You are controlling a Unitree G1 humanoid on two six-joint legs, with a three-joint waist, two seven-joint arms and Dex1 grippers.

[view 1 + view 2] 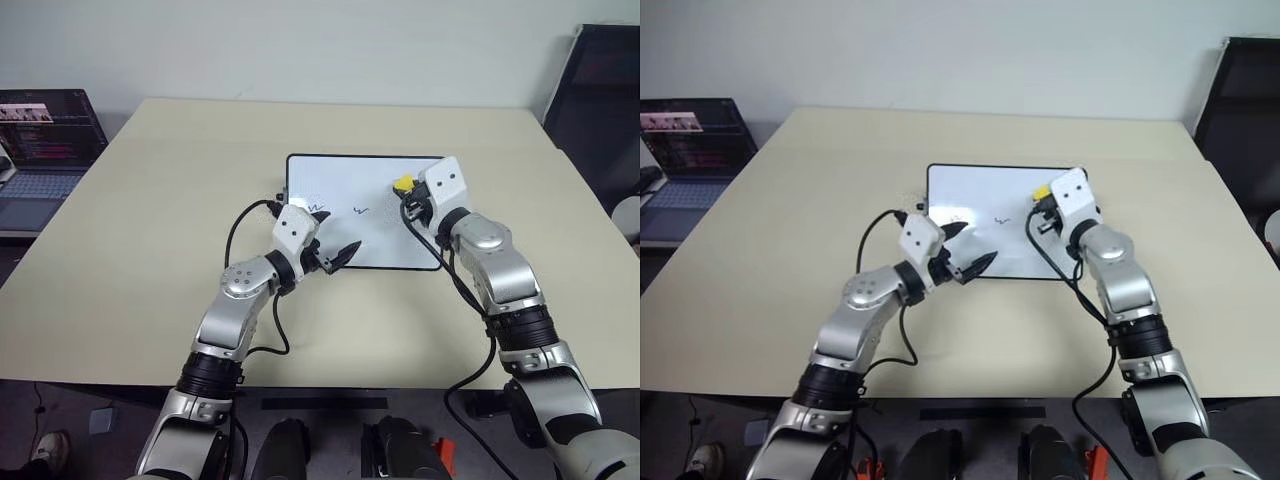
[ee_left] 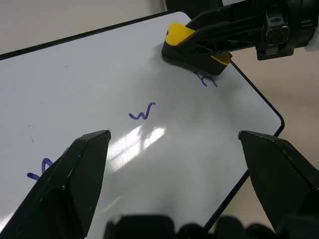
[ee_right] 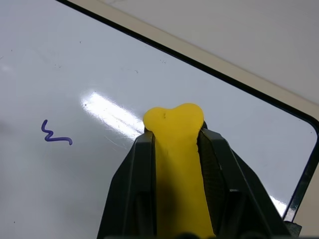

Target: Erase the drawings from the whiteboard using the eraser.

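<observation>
The whiteboard [image 1: 340,180] lies flat on the beige table. Blue squiggle drawings run in a row on it: one at the left [image 1: 318,205], partly behind my left finger in the left wrist view, one in the middle [image 2: 142,112], and one [image 2: 207,79] at the edge of the eraser. My right gripper [image 3: 173,132] is shut on the yellow eraser [image 1: 403,184], whose tip rests on the board near its far right corner. My left gripper [image 1: 330,247] is open over the board's near left part, holding nothing.
An open laptop [image 1: 45,150] sits on a lower surface beyond the table's left edge. A dark chair [image 1: 600,110] stands at the far right. Bare tabletop [image 1: 150,230] surrounds the board. Black cables hang along both forearms.
</observation>
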